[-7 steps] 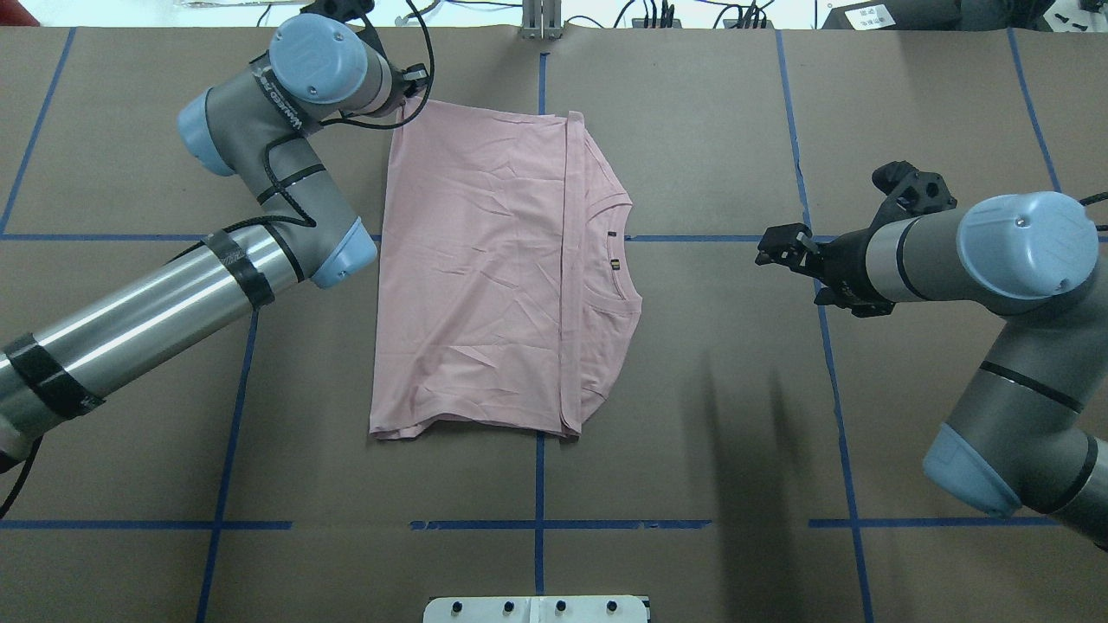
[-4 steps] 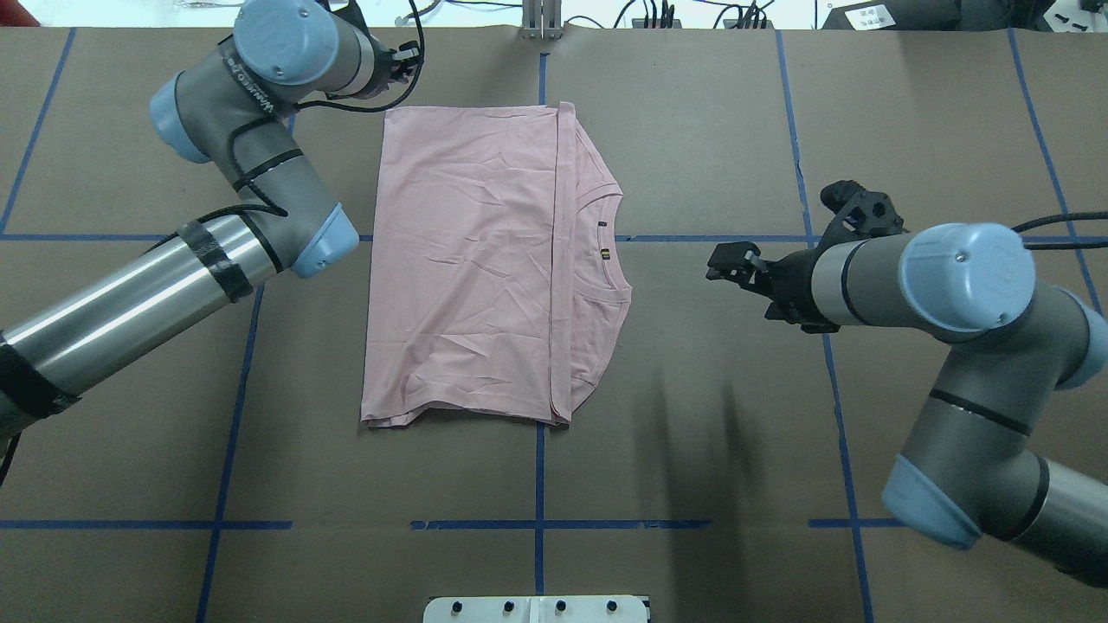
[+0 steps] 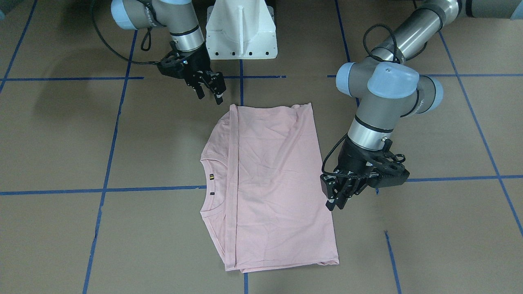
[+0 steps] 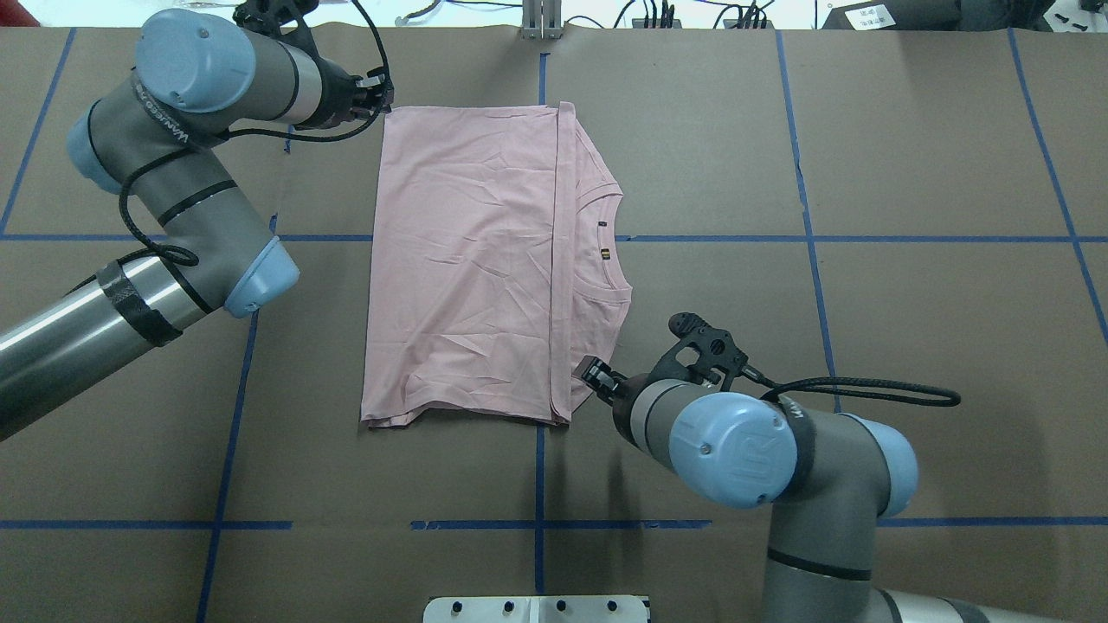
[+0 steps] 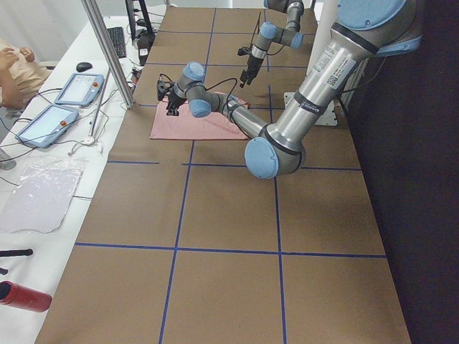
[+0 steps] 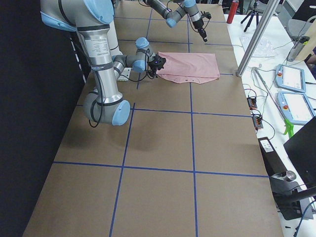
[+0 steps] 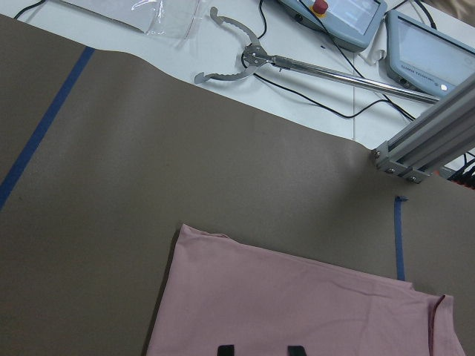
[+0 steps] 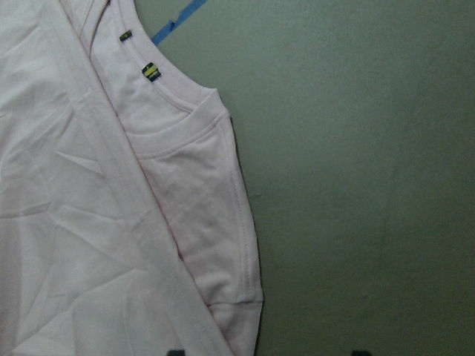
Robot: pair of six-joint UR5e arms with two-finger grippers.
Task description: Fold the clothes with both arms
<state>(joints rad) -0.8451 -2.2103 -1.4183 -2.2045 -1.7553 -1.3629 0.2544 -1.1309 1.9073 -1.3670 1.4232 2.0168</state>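
Overhead exterior view puts the right gripper [image 4: 595,375] nearest the robot, at the near right corner of the T-shirt [image 4: 467,260]. Its jaws are spread wide and have hold of nothing. The right wrist camera looks down on the folded shoulder edge lying between them. Whether the tips touch the cloth cannot be told.

Beyond it, the pale pink shirt lies flat in the middle of the brown table [image 4: 909,156], plain side up. It is folded into a long rectangle with one straight fold running from near to far. The ribbed collar [image 4: 621,251] and a small striped tag [image 4: 605,254] face the robot's right.

Farthest off, the left gripper [image 4: 377,93] hovers at the shirt's far left corner. Its jaws are parted by a moderate gap and hold nothing, and its wrist camera shows the pink corner lying loose below.
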